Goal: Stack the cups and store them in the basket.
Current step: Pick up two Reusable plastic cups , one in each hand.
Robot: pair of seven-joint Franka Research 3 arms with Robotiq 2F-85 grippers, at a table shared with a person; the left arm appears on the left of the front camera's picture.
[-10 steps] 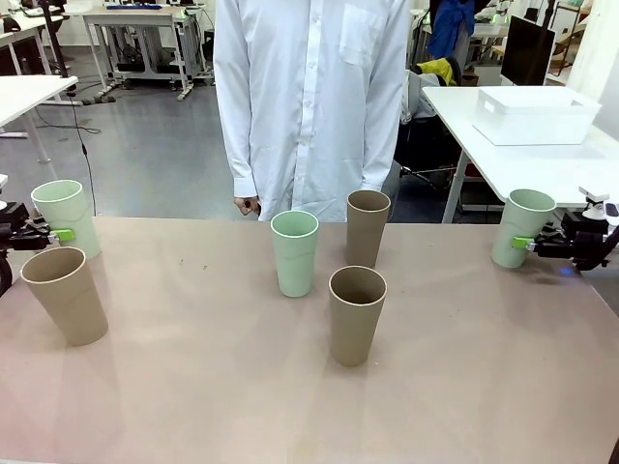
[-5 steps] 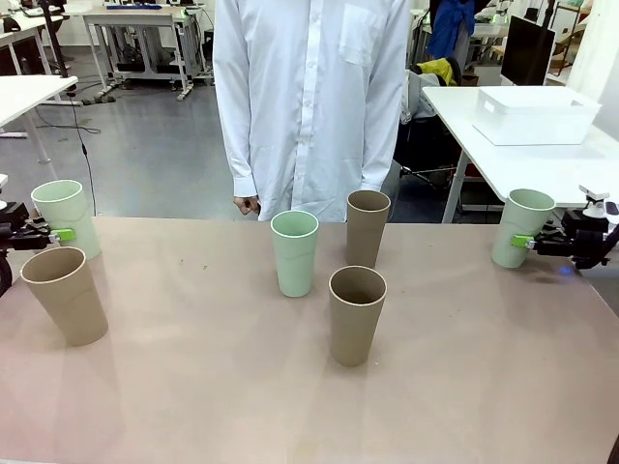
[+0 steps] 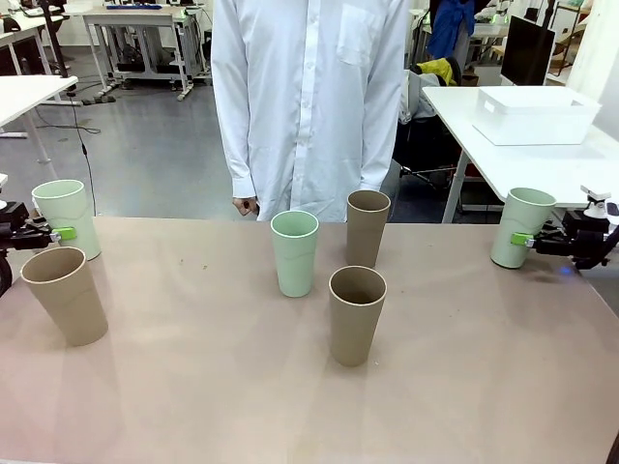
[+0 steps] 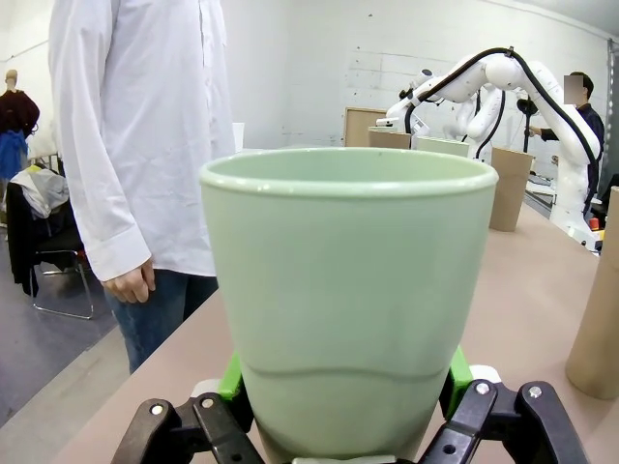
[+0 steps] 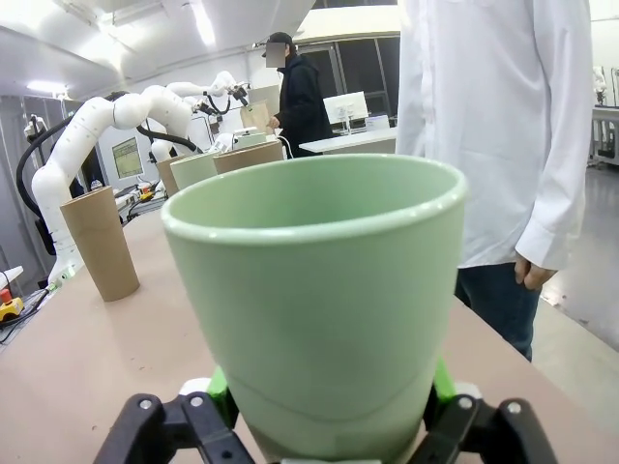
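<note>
Front view: the left hand [image 3: 60,234] is closed around the left mint cup [image 3: 66,217] at the left edge of the table [image 3: 193,387], just behind a tan cup [image 3: 66,295]. The right hand [image 3: 525,241] grips the right mint cup [image 3: 522,227] at the right edge. A middle mint cup [image 3: 295,253] and two tan cups [image 3: 357,314] stand upright mid-table. The basket [image 3: 537,116] sits on a side table [image 3: 464,145] beyond.

Left wrist view: green pads [image 4: 232,377] press both sides of the cup's lower wall.

Right wrist view: the pads flank the cup's base likewise.
</note>
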